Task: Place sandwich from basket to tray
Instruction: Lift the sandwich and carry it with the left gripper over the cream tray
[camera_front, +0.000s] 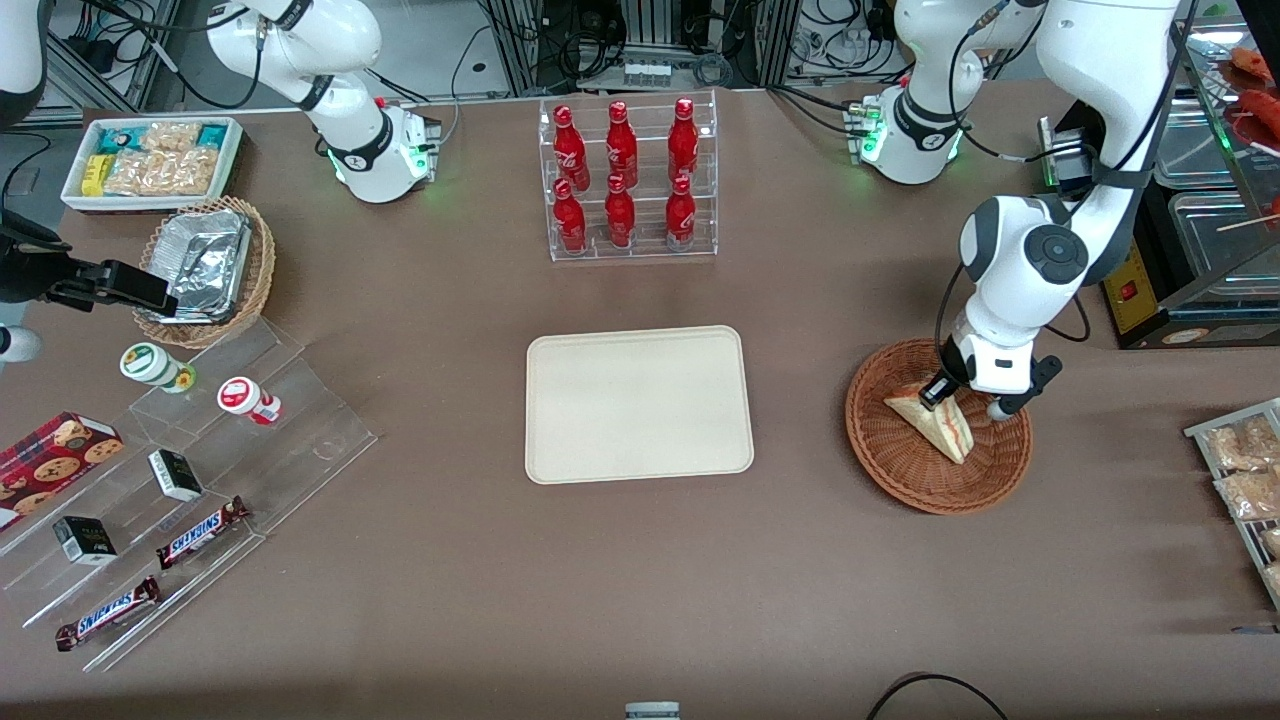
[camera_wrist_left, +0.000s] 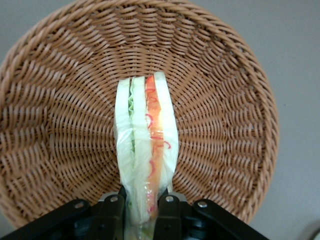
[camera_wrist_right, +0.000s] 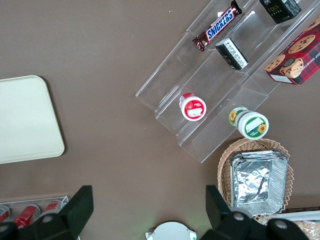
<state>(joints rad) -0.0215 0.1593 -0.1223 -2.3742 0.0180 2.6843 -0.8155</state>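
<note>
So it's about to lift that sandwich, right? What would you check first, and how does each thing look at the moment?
1. Gripper down at the sandwich, in the basket: ok.
2. Fingers on both sides of the sandwich's end, pressing the wrap: ok.
3. Grip firm enough to hold when lifted: cannot tell.
4. Sandwich alone in the basket, nothing to snag: ok.
5. Tray bare, with room for it: ok.
6. Table between basket and tray free of objects: ok.
</note>
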